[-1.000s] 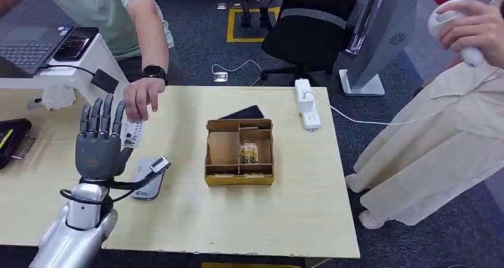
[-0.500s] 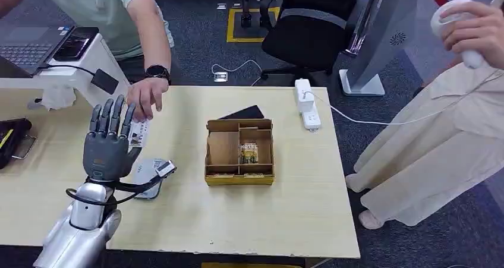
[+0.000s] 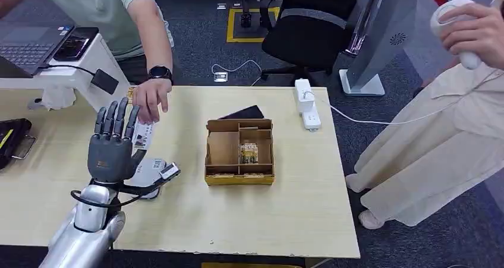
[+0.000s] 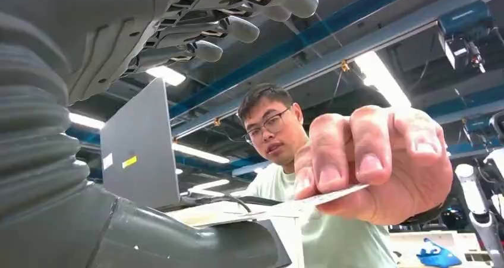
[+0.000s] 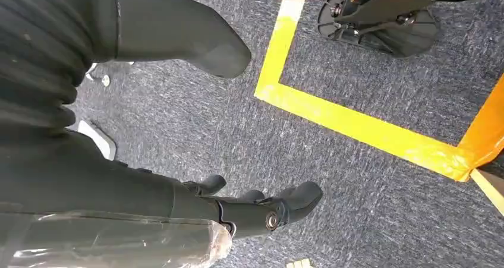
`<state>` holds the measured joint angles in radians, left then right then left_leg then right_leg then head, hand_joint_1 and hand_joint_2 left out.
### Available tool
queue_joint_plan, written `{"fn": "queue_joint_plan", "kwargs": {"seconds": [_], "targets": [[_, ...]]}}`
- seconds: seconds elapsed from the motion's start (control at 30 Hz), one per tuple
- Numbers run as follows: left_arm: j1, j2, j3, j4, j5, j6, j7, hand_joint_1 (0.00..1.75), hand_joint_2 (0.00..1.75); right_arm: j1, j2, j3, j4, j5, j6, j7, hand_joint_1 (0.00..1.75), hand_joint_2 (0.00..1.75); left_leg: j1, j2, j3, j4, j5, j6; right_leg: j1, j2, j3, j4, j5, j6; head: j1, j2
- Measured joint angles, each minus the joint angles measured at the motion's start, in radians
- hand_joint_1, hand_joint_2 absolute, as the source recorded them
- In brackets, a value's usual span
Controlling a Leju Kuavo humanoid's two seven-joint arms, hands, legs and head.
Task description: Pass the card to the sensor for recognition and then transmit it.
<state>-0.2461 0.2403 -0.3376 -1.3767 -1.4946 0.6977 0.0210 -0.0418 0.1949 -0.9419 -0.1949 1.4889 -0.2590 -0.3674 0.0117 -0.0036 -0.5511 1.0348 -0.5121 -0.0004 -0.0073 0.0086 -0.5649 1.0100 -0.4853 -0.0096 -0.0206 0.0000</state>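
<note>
The left hand (image 3: 111,149) is standing upright over the counter (image 3: 249,214), fingers (image 3: 116,119) spread and holding nothing. The card (image 3: 142,134) is lying just beside them, toward the box side, long axis running away from the robot, pinched by a person's hand (image 3: 151,98). The right hand (image 5: 261,211) is hanging over the floor, holding nothing.

Bare tabletop (image 3: 238,220) lies open along the near edge and to the right of the cardboard box (image 3: 239,152), which stands mid-table. The raised left hand (image 3: 113,146), fingers spread, stands above the grey sensor (image 3: 148,176); a person's hand (image 3: 150,98) holding the card (image 3: 142,134) sits just beyond its fingertips, closing the far-left passage. A power strip (image 3: 307,104) and its cable occupy the far right corner. A dark flat object (image 3: 242,113) lies behind the box. The right hand (image 5: 261,211) hangs over carpet marked with yellow tape (image 5: 356,128).
</note>
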Motion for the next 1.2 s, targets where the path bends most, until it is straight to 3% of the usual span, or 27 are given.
{"fn": "queue_joint_plan", "kwargs": {"seconds": [0.13,0.17,0.2,1.2], "targets": [[0.0,-0.003,0.0,0.0,0.0,0.0,0.0,0.0,1.75,0.0,0.0,0.0,0.0,0.0,0.0,0.0,0.0,1.75,0.0,0.0,0.0,0.0,0.0,0.0,0.0,0.0,0.0,0.0,0.0,0.0,0.0,0.0],[0.0,-0.004,0.0,0.0,0.0,0.0,0.0,1.52,1.75,0.0,0.0,0.0,0.0,0.0,0.0,0.0,0.0,1.75,0.0,0.0,0.0,0.0,0.0,0.0,0.0,0.0,0.0,0.0,0.0,0.0,0.0,0.0],[0.0,-0.005,0.0,0.0,0.0,0.0,-0.001,1.75,1.75,0.0,0.0,0.0,0.0,0.0,0.0,0.0,0.0,1.75,0.0,0.0,0.0,0.0,0.0,0.0,0.0,0.0,0.0,0.0,0.0,0.0,0.0,0.0],[0.047,-0.055,0.017,-0.032,0.155,-0.014,-0.045,1.75,1.75,0.0,0.0,0.004,0.0,-0.002,-0.006,0.001,0.0,1.75,0.0,0.0,0.0,0.0,0.0,0.0,0.0,0.0,0.0,0.0,0.0,0.0,0.0,0.0]]}}
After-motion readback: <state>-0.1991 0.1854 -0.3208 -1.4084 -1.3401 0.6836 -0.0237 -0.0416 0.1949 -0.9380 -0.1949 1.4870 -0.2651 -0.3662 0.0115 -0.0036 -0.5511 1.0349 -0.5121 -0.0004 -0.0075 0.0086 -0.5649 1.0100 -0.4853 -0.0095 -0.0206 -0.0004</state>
